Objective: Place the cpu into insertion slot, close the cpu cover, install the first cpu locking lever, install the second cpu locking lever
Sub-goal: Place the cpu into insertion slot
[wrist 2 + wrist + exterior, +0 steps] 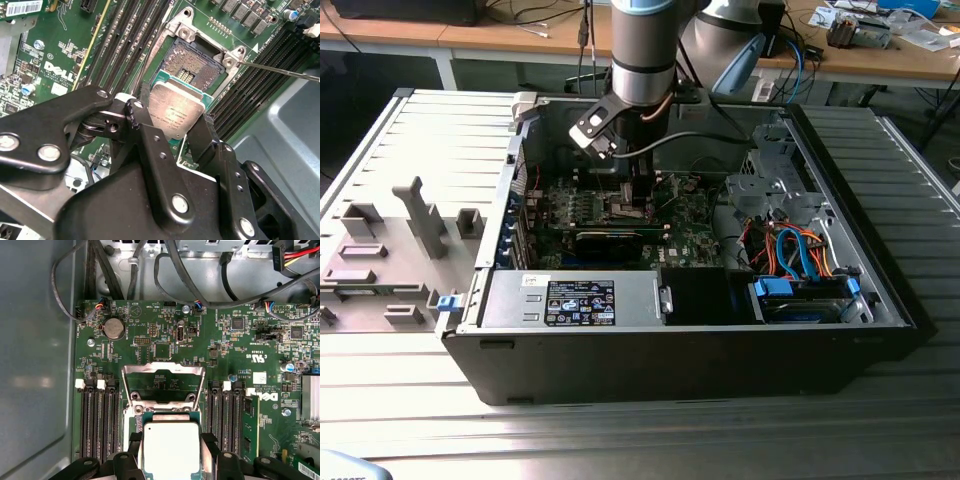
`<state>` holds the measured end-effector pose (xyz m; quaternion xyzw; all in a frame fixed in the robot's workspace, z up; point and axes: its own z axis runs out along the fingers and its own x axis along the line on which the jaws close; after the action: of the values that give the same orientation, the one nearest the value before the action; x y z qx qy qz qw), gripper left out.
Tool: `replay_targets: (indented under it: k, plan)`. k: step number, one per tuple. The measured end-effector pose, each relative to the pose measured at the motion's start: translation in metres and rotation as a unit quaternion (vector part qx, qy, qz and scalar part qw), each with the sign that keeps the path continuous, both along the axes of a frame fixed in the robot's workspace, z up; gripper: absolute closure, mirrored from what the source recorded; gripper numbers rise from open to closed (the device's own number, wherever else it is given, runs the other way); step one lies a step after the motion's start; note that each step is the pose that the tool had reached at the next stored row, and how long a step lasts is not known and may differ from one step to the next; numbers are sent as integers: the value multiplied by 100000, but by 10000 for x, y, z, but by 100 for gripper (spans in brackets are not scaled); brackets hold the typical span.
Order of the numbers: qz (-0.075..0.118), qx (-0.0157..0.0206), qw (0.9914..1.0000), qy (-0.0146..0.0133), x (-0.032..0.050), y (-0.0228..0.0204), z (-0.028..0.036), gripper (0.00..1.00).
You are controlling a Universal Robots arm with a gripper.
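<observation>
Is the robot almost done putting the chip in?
Not yet; nothing is finished. The jaws hold the small square silver-topped cpu at the empty insertion slot, not seated in it. The silver-metal frame cpu cover stands raised, not closed, and a thin silver locking lever sticks out unlatched.

Bench is a grey ribbed metal tabletop (910, 400), ridges running across it, a bit shiny up front where the light catches. Over on the exterior view's left a pale grey fixture plate (390, 250) lies on it with a few blocky uprights sticking up, and there's a little blue clip (446, 302) just beside its edge. Behind is a row of wooden desks (520, 42) on white legs (445, 70), with loose cables (545, 15) and random clutter (865, 28) on top. Dark underneath the desks. Light is soft and even.
</observation>
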<state>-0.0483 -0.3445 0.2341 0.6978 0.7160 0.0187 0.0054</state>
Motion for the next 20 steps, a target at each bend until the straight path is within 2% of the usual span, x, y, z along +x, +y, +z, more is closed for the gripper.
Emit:
replay_targets:
  k: [20]
  plan:
    - [-4,-7,100000,1,-13,0,-62,45]
